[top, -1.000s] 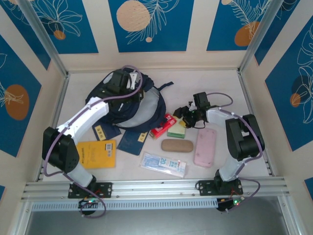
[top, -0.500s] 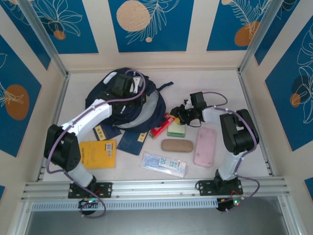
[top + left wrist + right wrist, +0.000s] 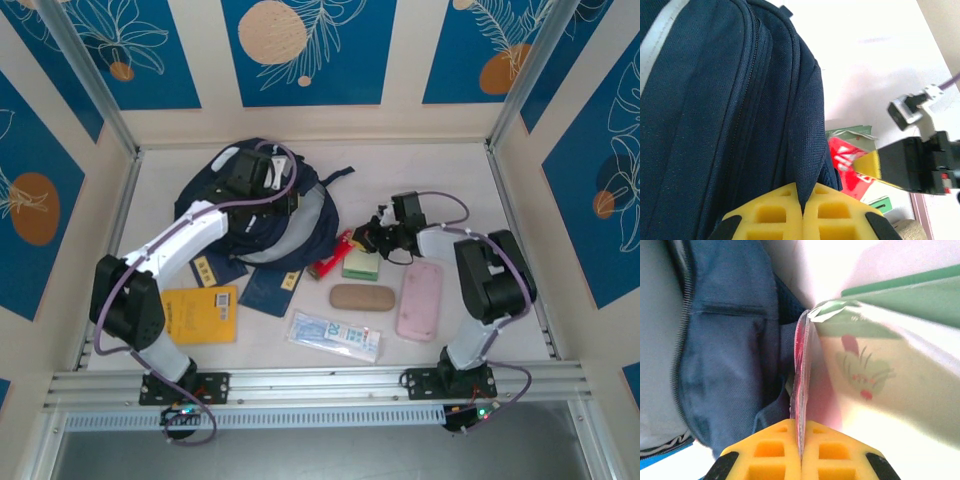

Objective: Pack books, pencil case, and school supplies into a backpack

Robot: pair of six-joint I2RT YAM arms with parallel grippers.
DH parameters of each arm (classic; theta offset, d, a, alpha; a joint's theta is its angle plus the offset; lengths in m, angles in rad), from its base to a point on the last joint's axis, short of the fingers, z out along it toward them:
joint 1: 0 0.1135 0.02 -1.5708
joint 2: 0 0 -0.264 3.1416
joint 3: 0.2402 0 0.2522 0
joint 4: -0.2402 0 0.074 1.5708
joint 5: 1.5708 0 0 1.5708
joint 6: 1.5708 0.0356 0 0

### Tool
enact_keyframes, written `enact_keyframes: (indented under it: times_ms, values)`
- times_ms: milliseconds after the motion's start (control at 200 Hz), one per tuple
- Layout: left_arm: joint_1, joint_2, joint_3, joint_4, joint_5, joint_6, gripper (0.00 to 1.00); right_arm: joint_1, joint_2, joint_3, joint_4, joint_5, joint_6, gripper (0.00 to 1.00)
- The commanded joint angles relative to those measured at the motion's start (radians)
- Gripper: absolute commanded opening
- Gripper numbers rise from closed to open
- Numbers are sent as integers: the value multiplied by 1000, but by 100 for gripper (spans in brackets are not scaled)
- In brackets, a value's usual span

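R gripper on red box

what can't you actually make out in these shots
Inside of the backpack: top view, the left arm and its flap cover the opening.
Print on the red box: left wrist view, blurred, partly behind the backpack.
Far ends of the navy books: top view, under the backpack; labels too small to read.
The green pad: right wrist view, blurred, cut off by the edge.
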Motion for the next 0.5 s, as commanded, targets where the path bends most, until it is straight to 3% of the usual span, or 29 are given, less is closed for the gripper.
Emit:
enact_keyframes:
  times_ms: [0,275,495]
  values:
    - [34,-95,108,-67,-55,53,0,-28,-149,-37,-22,66,1,0]
    - [75,-178,218,-156,-148,209,0,-34,-457,-39,-218,259,-86,0]
    - [99,-152,293,-183,-139,236,0,-8,-606,-42,-145,295,-33,0]
